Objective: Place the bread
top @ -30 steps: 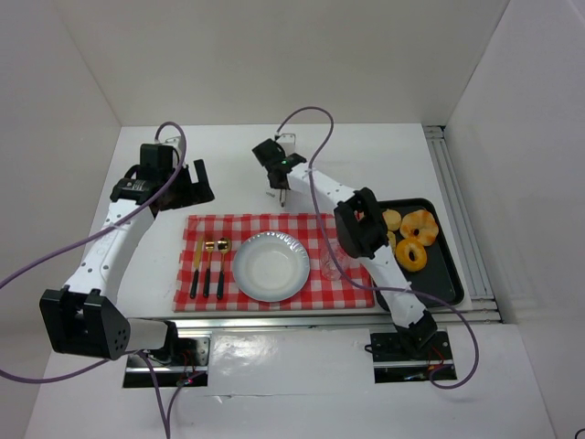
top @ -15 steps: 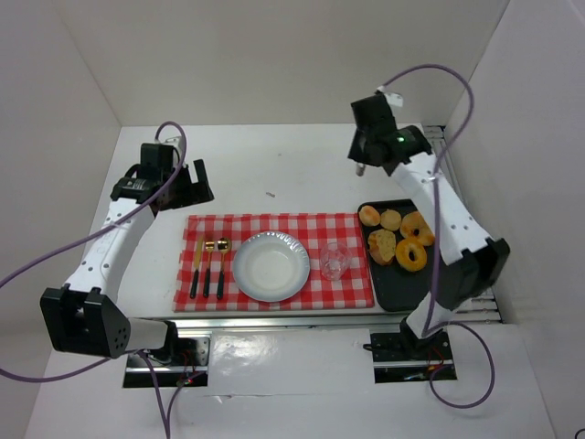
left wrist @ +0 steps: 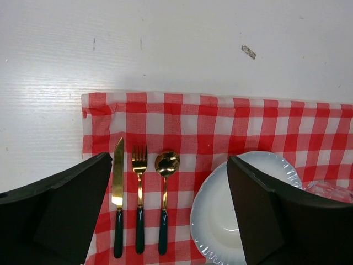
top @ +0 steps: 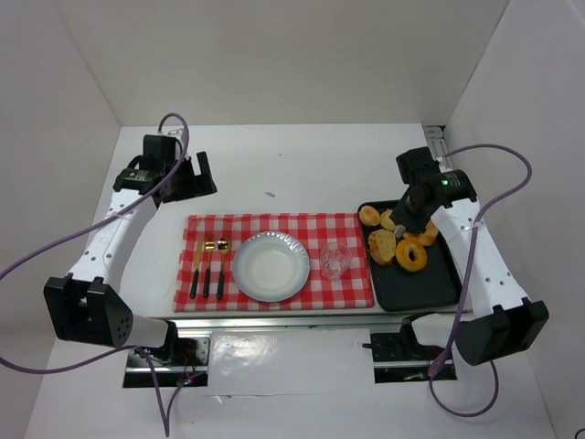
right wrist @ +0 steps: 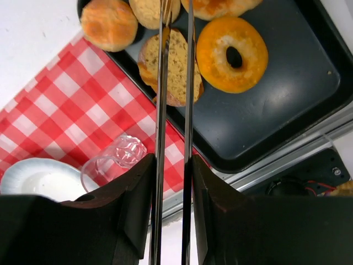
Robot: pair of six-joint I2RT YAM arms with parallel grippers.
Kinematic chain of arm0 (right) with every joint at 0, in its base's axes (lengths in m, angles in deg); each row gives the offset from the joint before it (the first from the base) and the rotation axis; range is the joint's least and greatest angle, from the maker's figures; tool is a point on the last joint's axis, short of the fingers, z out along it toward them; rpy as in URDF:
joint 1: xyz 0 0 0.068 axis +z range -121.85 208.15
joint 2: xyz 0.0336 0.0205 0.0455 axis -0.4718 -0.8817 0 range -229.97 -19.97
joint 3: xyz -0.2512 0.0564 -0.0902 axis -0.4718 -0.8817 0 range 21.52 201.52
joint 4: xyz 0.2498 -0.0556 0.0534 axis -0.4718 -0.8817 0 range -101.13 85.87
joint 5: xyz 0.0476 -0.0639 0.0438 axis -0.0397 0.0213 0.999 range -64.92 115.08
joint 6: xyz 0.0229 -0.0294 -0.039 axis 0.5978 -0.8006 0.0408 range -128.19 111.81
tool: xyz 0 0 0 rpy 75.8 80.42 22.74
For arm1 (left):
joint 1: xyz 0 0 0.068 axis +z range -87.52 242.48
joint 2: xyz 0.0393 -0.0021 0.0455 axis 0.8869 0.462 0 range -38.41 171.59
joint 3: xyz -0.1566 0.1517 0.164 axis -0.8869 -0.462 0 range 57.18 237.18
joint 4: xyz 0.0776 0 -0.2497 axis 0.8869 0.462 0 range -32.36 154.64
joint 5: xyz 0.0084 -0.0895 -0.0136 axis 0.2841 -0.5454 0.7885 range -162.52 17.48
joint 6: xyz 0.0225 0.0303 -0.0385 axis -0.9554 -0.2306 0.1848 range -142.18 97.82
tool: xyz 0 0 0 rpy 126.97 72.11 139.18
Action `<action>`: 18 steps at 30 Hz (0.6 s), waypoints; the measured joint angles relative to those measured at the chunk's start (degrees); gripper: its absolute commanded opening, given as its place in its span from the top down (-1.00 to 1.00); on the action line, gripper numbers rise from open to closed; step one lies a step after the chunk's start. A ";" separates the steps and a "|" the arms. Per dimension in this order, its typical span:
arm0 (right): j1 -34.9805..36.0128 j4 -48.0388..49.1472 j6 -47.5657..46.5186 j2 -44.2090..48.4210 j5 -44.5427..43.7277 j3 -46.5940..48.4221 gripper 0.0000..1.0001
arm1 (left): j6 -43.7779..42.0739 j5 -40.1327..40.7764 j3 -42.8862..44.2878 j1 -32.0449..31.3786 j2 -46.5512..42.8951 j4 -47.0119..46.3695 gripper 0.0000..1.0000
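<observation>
The flat oval toasted slice lies on the black tray, left of the orange doughnut. The puffy golden roll lies behind the doughnut, partly hidden by my right gripper. In the right wrist view my right gripper is shut on metal tongs. Their two arms reach across the toasted slice toward the roll. My left gripper is open and empty, above the far left of the cloth; it is also open in the left wrist view.
Two small round buns sit at the tray's far left corner. On the red checked cloth lie a white plate, a clear glass next to the tray, and gold cutlery. White walls enclose the table.
My right arm has swung from the far middle of the table to the right and risen over the tray with the tongs. The left arm has barely moved.
</observation>
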 measured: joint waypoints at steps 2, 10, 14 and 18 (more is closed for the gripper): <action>-0.50 -0.33 0.44 -0.46 0.48 -0.87 0.21 | -0.04 -0.90 0.24 -0.31 0.74 0.24 -0.98; -4.68 -0.20 -0.24 -1.05 1.09 -2.05 0.15 | -1.55 -2.47 6.32 -7.34 5.20 2.40 -0.98; -8.15 0.15 -1.86 -1.05 1.55 -3.45 0.13 | -1.70 -2.03 6.99 -8.85 6.19 2.71 -0.98; -10.60 1.66 -4.04 -1.07 3.78 -3.50 0.11 | -1.73 -1.44 7.02 -9.70 6.95 3.04 -0.98</action>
